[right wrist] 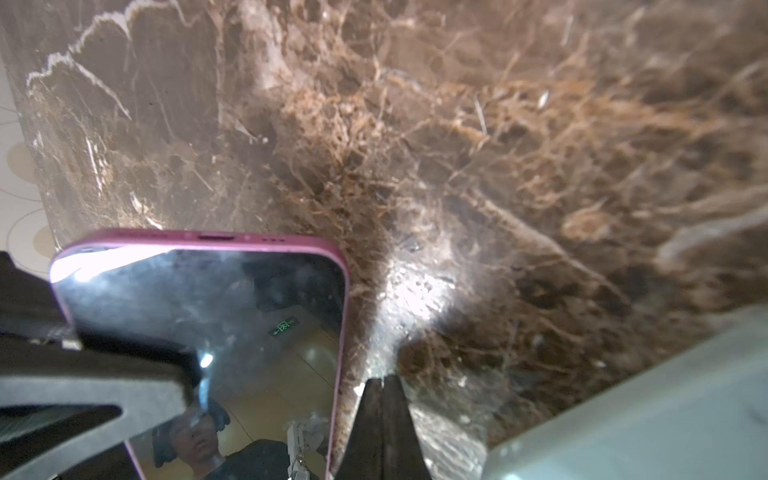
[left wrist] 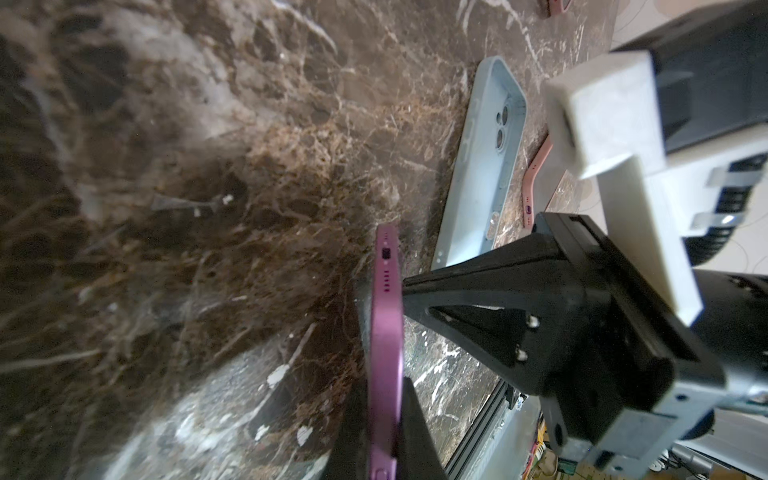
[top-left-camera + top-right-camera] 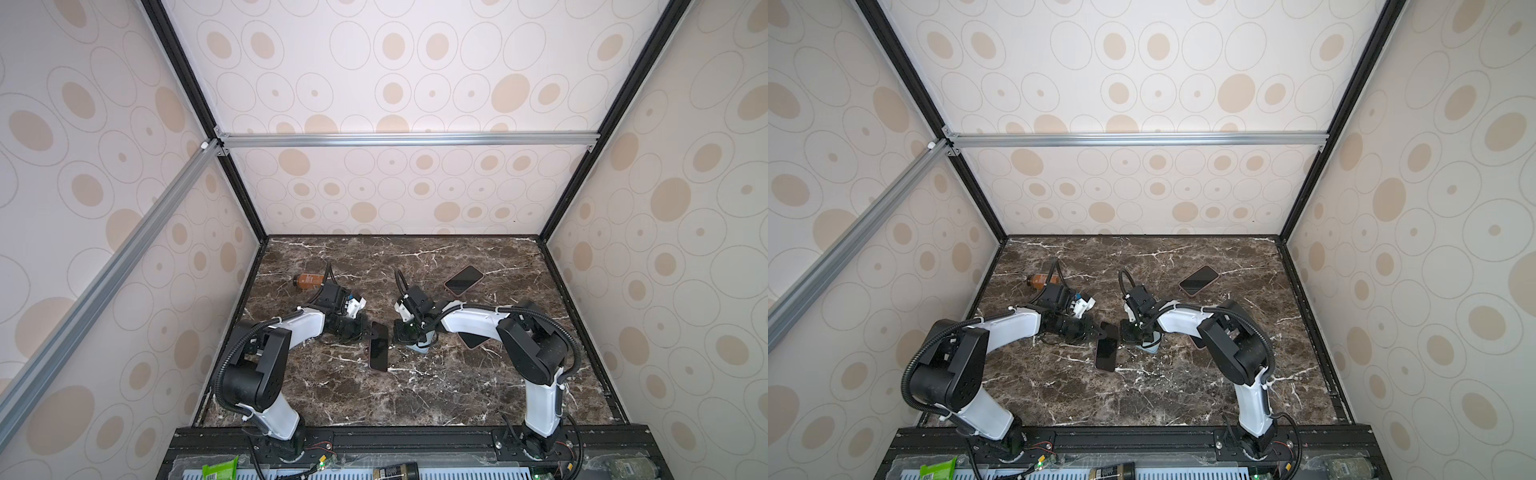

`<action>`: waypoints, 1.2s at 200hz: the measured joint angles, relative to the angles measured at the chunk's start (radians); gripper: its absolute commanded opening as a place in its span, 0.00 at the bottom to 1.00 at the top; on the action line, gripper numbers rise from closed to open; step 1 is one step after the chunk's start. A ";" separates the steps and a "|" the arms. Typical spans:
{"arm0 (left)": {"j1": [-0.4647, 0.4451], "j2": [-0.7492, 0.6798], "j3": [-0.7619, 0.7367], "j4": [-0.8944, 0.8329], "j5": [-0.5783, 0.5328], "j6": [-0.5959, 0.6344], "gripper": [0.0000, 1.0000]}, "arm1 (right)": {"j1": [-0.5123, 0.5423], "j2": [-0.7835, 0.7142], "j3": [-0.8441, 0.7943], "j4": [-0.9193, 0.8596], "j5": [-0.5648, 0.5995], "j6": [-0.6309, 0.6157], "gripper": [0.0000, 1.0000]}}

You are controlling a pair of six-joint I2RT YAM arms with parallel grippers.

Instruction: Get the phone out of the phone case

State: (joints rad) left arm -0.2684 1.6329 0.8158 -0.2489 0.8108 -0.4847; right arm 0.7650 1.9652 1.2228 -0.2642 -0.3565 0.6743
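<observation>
A phone [image 3: 379, 353] with a dark screen and purple rim sits mid-table in both top views, outside any case. My left gripper [image 3: 371, 332] is shut on the phone's far end. In the left wrist view its jaws clamp the phone's front and back along the purple edge [image 2: 386, 291]. The empty light-blue phone case [image 2: 482, 166] lies open side up just right of the phone [image 3: 1105, 353]. My right gripper [image 3: 401, 341] is shut on nothing, pointing down between the phone [image 1: 208, 332] and the phone case [image 1: 644, 395]; its fingertips [image 1: 374, 399] are pressed together.
A second phone in a pink case [image 3: 464, 280] lies at the back right. Another pink case [image 3: 473, 340] lies partly under the right arm. A brown bottle [image 3: 307, 281] lies on its side behind the left arm. Patterned walls close three sides.
</observation>
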 measured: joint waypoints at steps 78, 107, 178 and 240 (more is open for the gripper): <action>0.000 0.021 -0.003 0.009 0.006 -0.022 0.24 | 0.000 0.024 0.018 0.002 -0.014 0.018 0.00; 0.000 0.026 -0.009 0.010 -0.001 -0.027 0.33 | 0.000 0.029 0.024 0.001 -0.010 0.018 0.00; 0.004 0.049 -0.016 0.001 -0.045 -0.027 0.58 | 0.000 0.030 0.040 -0.029 0.032 0.016 0.00; 0.014 -0.012 0.026 -0.089 -0.211 0.002 0.80 | 0.002 0.004 0.045 -0.073 0.074 -0.014 0.05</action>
State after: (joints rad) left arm -0.2546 1.6207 0.8421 -0.3382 0.5995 -0.4828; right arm 0.7666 1.9690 1.2675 -0.3374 -0.2829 0.6601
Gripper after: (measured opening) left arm 0.741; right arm 0.045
